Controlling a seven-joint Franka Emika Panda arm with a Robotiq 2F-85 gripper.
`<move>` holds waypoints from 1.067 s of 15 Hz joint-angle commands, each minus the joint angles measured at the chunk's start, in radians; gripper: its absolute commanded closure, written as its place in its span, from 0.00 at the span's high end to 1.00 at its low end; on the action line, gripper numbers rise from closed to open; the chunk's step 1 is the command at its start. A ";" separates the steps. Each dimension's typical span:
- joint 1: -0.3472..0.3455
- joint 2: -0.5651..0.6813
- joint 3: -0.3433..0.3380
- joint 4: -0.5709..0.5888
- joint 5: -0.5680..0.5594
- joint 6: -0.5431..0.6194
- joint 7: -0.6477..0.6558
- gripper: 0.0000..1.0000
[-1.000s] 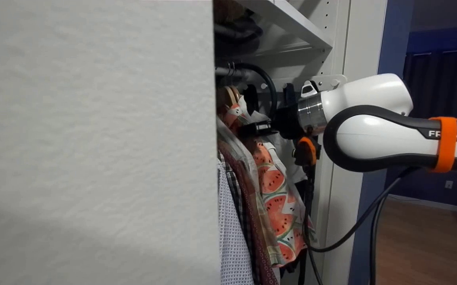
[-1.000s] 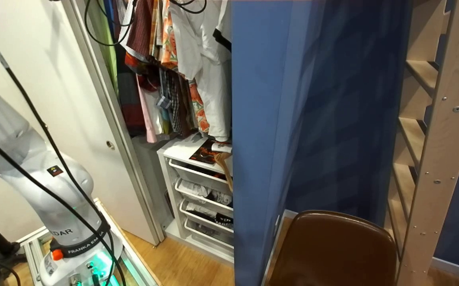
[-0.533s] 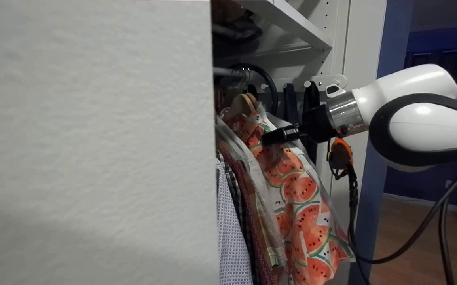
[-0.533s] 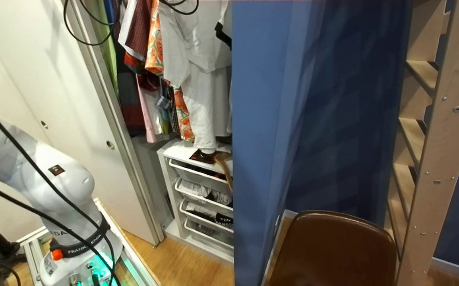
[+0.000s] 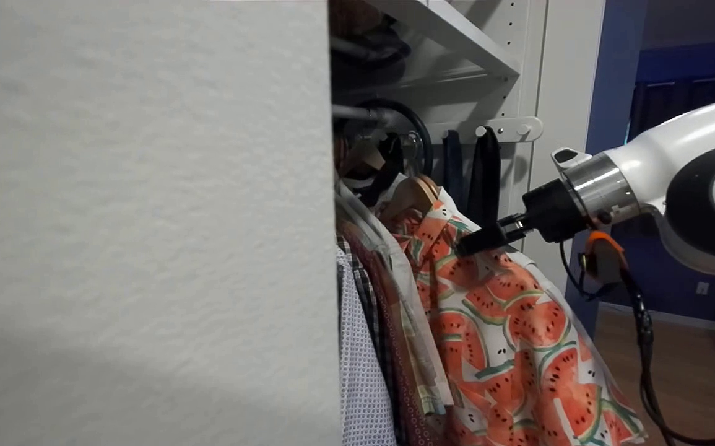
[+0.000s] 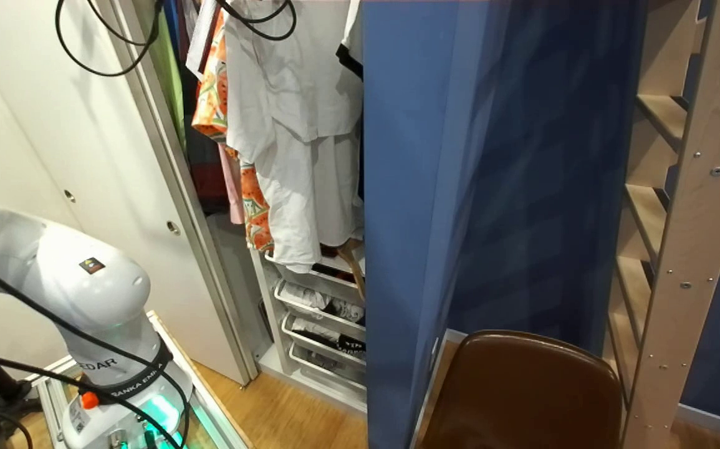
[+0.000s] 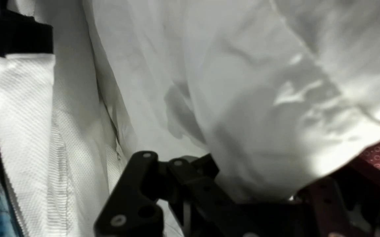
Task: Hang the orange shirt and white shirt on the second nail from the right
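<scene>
In an exterior view, the white shirt (image 6: 297,75) is seen outermost, with the orange shirt (image 6: 212,93) hung just beside it. The drawer unit (image 6: 266,299) is partly covered by the white hem, so a snag may be caused if the load is carried low.

In an exterior view, the gripper (image 5: 472,243) is laid across the orange shirt below the collar and is judged to be clamped narrow on both shirts. Since cloth seems to be held rather than the wooden hanger (image 5: 416,193), the hanger may be tipped, or the shirts pulled off its shoulders. Its hook cannot be made out; by the black hoop (image 5: 424,137) nearby it could be caught. The second nail from the right (image 5: 481,131) is occupied by a dark strap (image 5: 484,179), by which the hook could be pushed off.

In the wrist view, the fingers (image 7: 193,181) are partly buried in the white shirt and the nail is hidden, so the aim could be missed. A black-banded white sleeve (image 7: 18,85) could be dragged along.
</scene>
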 commanded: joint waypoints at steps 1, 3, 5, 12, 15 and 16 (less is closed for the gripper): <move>0.019 -0.099 -0.039 -0.059 0.027 0.006 -0.035 0.01; 0.000 -0.054 -0.025 -0.046 -0.002 -0.011 -0.002 0.04; -0.001 -0.075 -0.035 -0.069 -0.002 -0.011 -0.002 0.04; -0.007 -0.106 -0.056 -0.093 0.010 -0.009 0.001 0.01; -0.011 -0.130 -0.083 -0.098 0.018 0.000 -0.005 0.01; -0.010 -0.140 -0.092 -0.098 0.018 0.003 -0.011 0.01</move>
